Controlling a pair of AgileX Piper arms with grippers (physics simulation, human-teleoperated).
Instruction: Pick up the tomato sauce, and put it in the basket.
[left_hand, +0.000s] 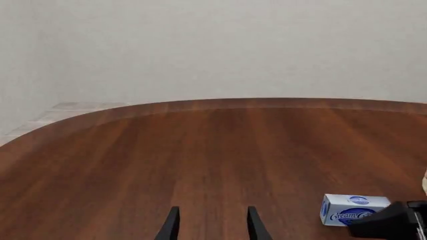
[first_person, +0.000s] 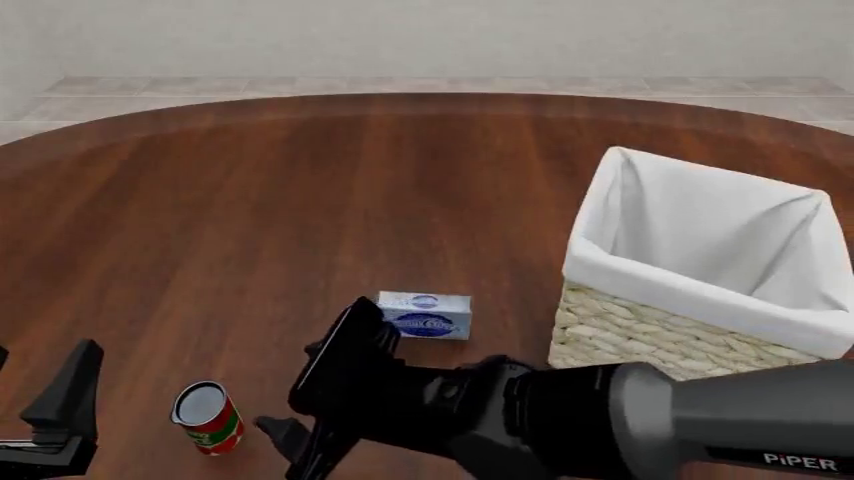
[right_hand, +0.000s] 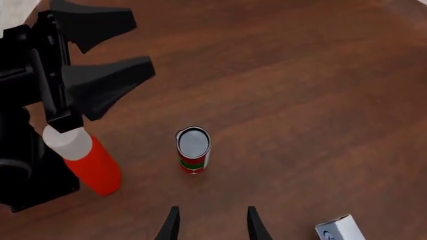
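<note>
Front view: right gripper (first_person: 296, 425) spread, low beside upright tomato sauce (first_person: 208, 417).

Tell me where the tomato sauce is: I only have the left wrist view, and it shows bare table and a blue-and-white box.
Observer: The tomato sauce stands upright near the table's near edge, to the left of the box in the front view.
Operator: Is either end effector on it?
Observer: No. The right end effector is open, and the can sits ahead of its fingers, not between them.
Operator: And the basket?
Observer: The basket sits to the right of the box, and the can is not in it.
</note>
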